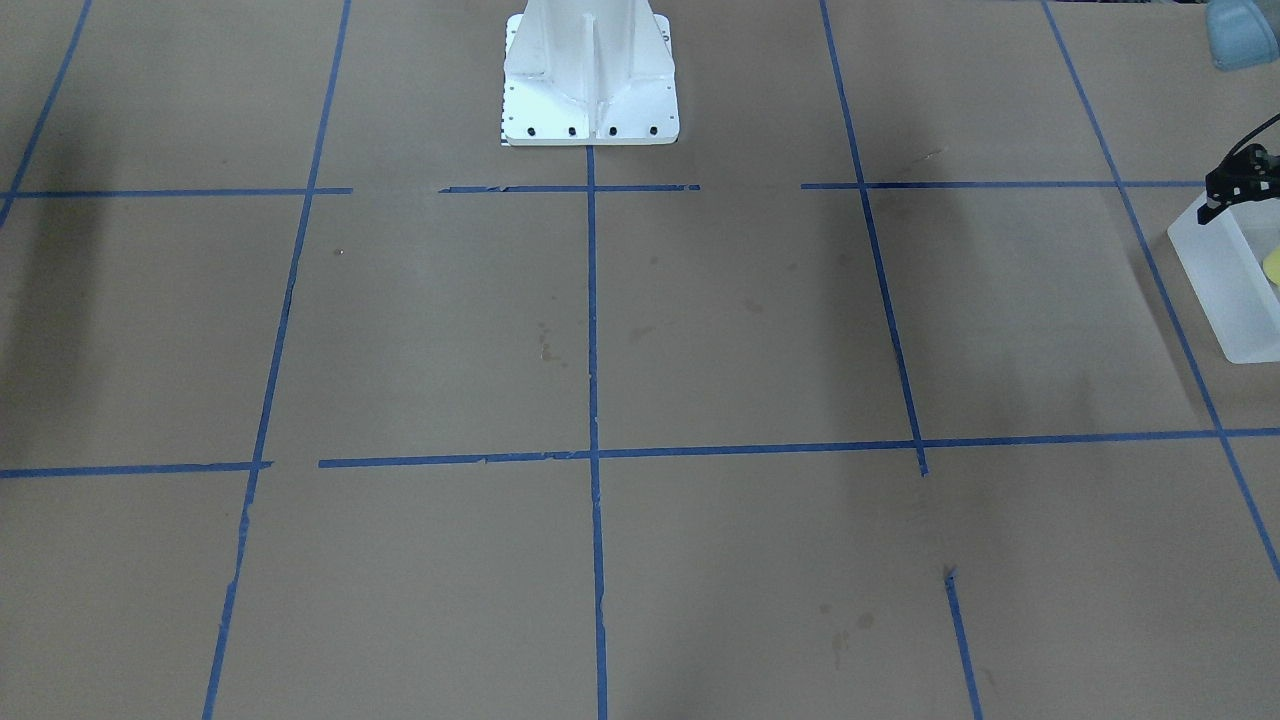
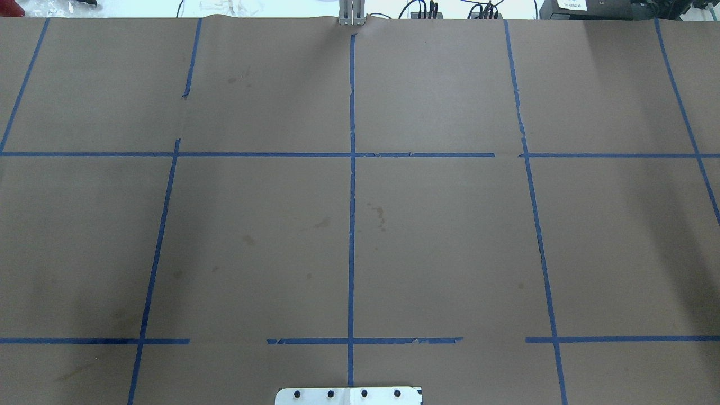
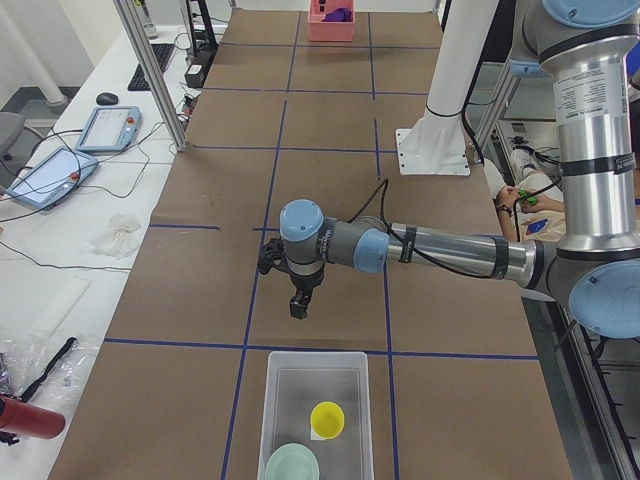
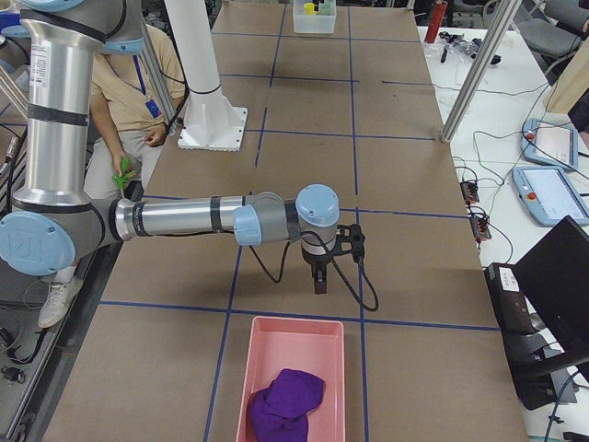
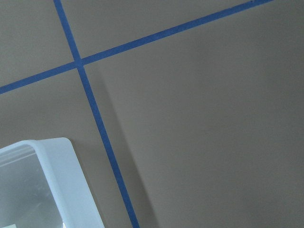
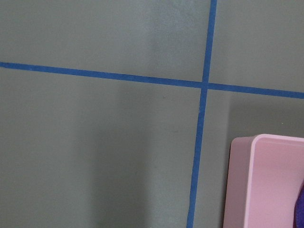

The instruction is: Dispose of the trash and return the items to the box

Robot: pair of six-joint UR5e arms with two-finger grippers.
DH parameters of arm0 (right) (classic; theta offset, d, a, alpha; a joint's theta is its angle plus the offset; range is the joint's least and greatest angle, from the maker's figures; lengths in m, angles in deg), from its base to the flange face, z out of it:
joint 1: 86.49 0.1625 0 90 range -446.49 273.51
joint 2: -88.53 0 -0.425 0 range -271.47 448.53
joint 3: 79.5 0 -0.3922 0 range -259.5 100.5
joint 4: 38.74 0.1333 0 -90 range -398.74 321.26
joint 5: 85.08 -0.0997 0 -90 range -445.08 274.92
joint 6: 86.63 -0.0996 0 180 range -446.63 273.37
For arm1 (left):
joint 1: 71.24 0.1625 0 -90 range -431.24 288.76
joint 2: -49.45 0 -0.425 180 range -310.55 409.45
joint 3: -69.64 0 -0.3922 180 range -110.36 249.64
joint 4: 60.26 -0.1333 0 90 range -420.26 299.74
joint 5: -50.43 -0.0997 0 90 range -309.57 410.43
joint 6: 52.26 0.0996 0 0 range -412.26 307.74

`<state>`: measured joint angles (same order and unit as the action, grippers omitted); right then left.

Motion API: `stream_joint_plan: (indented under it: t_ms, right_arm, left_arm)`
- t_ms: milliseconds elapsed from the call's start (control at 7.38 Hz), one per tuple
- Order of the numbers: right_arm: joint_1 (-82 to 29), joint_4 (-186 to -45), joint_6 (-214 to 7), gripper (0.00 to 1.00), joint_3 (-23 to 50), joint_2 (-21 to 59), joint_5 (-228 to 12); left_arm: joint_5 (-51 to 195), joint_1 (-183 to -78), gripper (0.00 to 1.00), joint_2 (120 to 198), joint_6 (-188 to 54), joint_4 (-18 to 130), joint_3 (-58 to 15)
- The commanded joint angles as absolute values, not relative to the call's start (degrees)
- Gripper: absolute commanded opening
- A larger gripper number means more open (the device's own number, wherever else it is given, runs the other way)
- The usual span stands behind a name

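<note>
The frosted-white box (image 3: 315, 372) stands at the table's left end. In it lie the yellow cup (image 3: 327, 418) and the mint-green bowl (image 3: 292, 465). The box also shows at the front-facing view's right edge (image 1: 1225, 290), with a sliver of the cup (image 1: 1273, 265), and its corner shows in the left wrist view (image 5: 64, 183). My left gripper (image 3: 298, 306) hangs above the table just inboard of the box, holding nothing that I can see; only part of it shows in the front-facing view (image 1: 1232, 187). My right gripper (image 4: 318, 282) hangs near the pink bin. I cannot tell whether either is open or shut.
A pink bin (image 4: 294, 354) with a purple crumpled thing (image 4: 281, 401) in it stands at the table's right end; its corner shows in the right wrist view (image 6: 266, 180). The white robot base (image 1: 590, 80) stands at mid-table. A person (image 4: 147, 83) sits behind the robot.
</note>
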<state>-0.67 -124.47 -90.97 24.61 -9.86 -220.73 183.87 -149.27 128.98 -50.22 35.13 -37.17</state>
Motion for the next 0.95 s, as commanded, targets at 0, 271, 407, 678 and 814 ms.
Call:
stream_joint_plan:
  t_ms: [0, 271, 407, 678, 814]
  right_arm:
    - [-0.5, -124.6, -90.8, 1.00, 24.7, -9.8, -220.5]
    - [-0.5, -124.3, -90.8, 1.00, 24.7, -9.8, -220.6]
    - [-0.5, -124.3, -90.9, 1.00, 24.7, -9.7, -220.5]
    - [-0.6, -123.9, -90.8, 1.00, 24.7, -9.7, -220.8]
    - [-0.6, -123.9, -90.8, 1.00, 24.4, -9.7, -220.7]
  left_arm:
    - [183.6, -149.5, 1.00, 129.2, -50.2, 36.3, -37.5]
    - [183.9, -153.0, 1.00, 131.1, -49.9, 35.7, -36.8]
    - [184.0, -153.4, 1.00, 131.1, -49.8, 34.8, -36.9]
    - [183.6, -153.5, 1.00, 131.5, -49.8, 34.5, -36.8]
    - [183.7, -153.8, 1.00, 131.4, -49.8, 34.6, -37.7]
